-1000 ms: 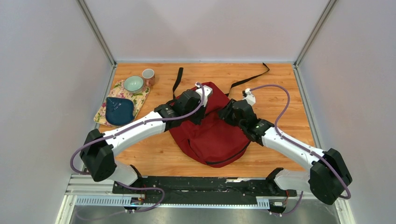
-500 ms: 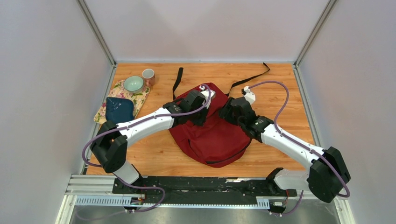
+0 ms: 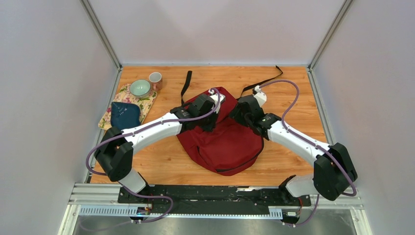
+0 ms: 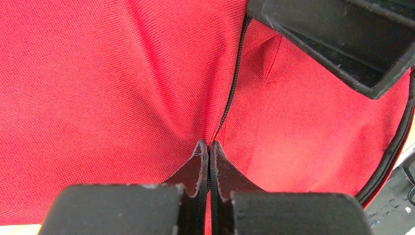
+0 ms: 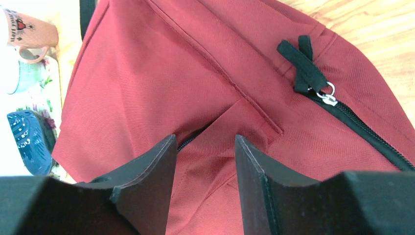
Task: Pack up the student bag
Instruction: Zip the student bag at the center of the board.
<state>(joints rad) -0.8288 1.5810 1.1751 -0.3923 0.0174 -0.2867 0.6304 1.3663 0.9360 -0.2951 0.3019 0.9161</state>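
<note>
Wood table (image 3: 161, 161) — left gripper (image 4: 209, 144) pressed together at the bag (image 3: 225, 147) zipper (image 4: 230, 93), right gripper (image 5: 204, 139) apart — a shallow pinch could slip off.

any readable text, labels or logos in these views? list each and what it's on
"...art you": printed on the pink mug above a small red heart, seen from the right wrist. The first letter is unclear and the rest is cut off.
Same mug in the top view: too small to read.
student bag: no label or brand visible.
</note>
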